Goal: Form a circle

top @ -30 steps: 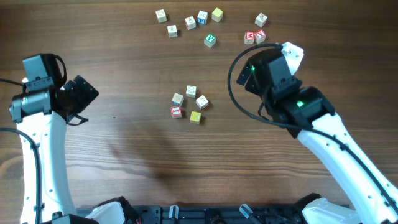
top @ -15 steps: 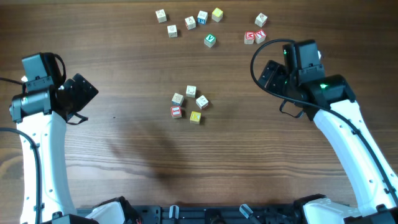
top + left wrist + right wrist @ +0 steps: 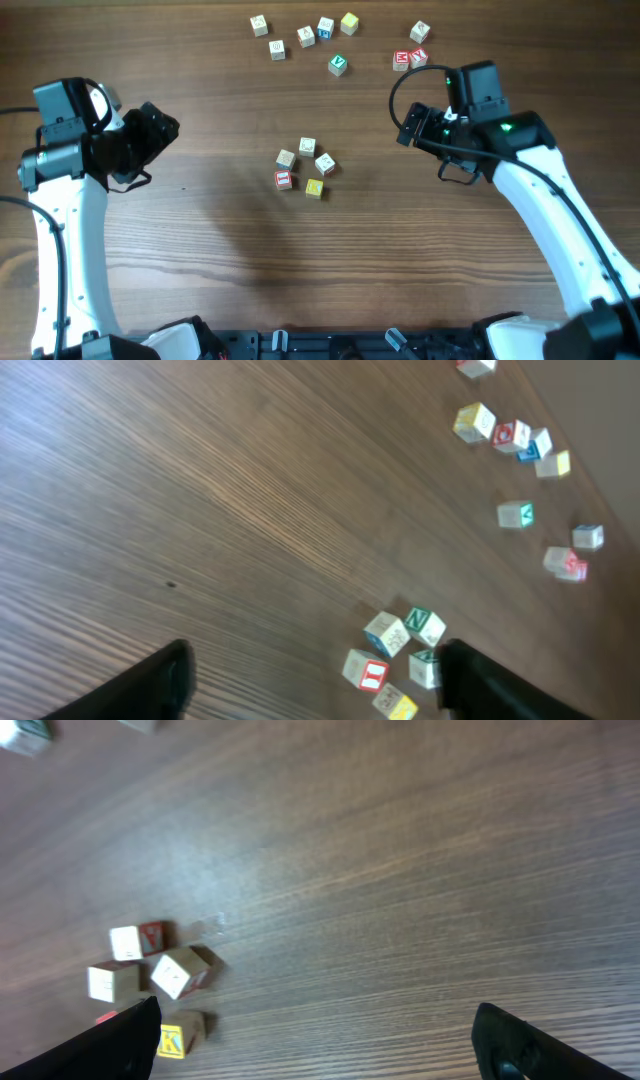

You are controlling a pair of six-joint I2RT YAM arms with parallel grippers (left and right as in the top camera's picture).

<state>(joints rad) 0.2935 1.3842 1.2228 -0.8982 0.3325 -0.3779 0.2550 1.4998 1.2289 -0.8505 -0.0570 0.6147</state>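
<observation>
Overhead view shows all five cubes of the circle [image 3: 305,167] at frame centre; wrist views show left pincer [image 3: 318,678] and right pincer [image 3: 320,1045] wide, empty.

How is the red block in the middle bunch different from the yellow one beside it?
The red block has a red-and-white top; the yellow block a yellow one. Overhead, the red block sits left of the yellow block. Both are small cubes lying flat.
</observation>
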